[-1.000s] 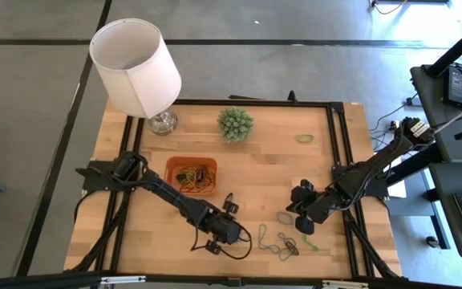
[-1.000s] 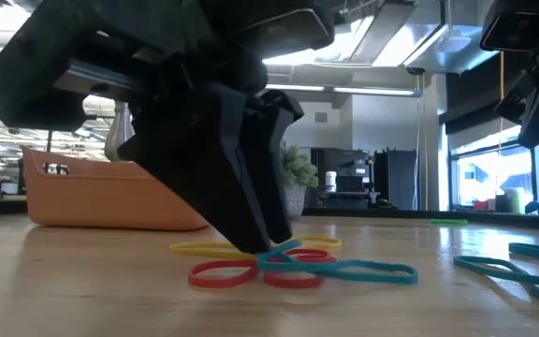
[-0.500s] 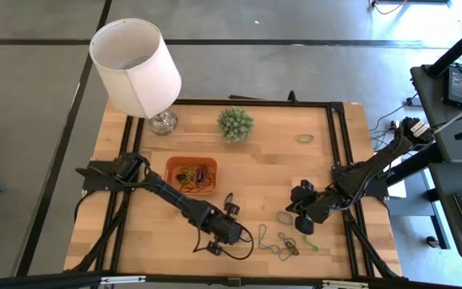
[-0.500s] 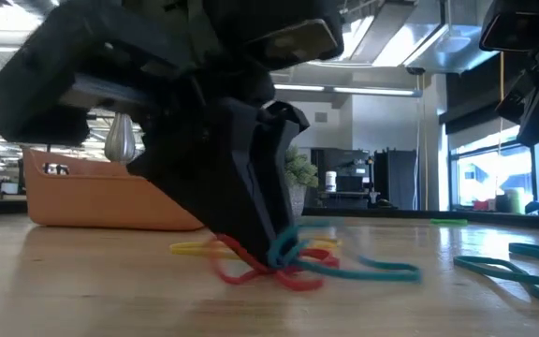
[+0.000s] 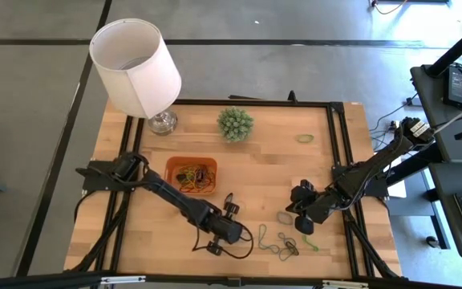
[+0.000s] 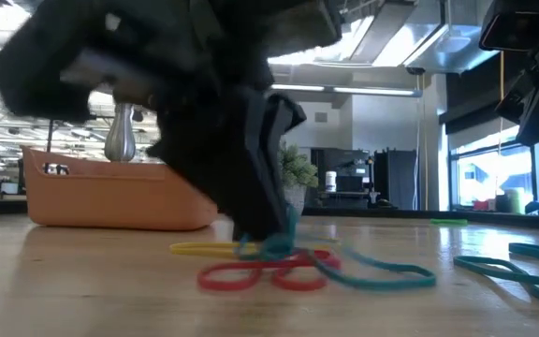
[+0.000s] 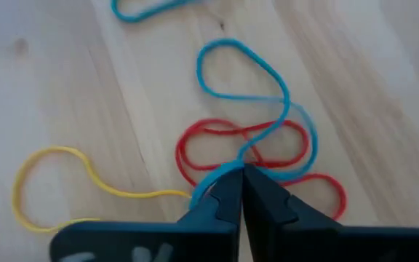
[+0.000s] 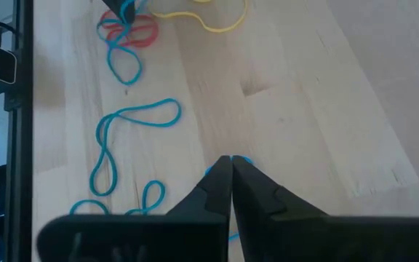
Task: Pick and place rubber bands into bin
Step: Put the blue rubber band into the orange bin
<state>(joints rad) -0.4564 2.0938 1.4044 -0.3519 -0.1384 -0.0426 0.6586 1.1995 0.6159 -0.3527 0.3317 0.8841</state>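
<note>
The counter [image 5: 255, 172] carries a lamp [image 5: 139, 68] and a plant [image 5: 236, 123] at its far edge. The bin [image 5: 192, 177], holding several bands, sits just behind the left end effector [image 7: 240, 175]. That end effector is clenched on a blue band [image 7: 246, 80] lying across two red bands [image 7: 268, 156], with a yellow band [image 7: 57, 185] beside them. The right end effector [image 8: 230, 161] is clenched near the blue bands [image 8: 122, 138] beside it; whether it holds one cannot be told.

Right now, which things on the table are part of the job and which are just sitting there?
Job: blue rubber band pinched in the shut left gripper; red bands; yellow band; orange bin.
Bystanders: lamp; small plant.
</note>
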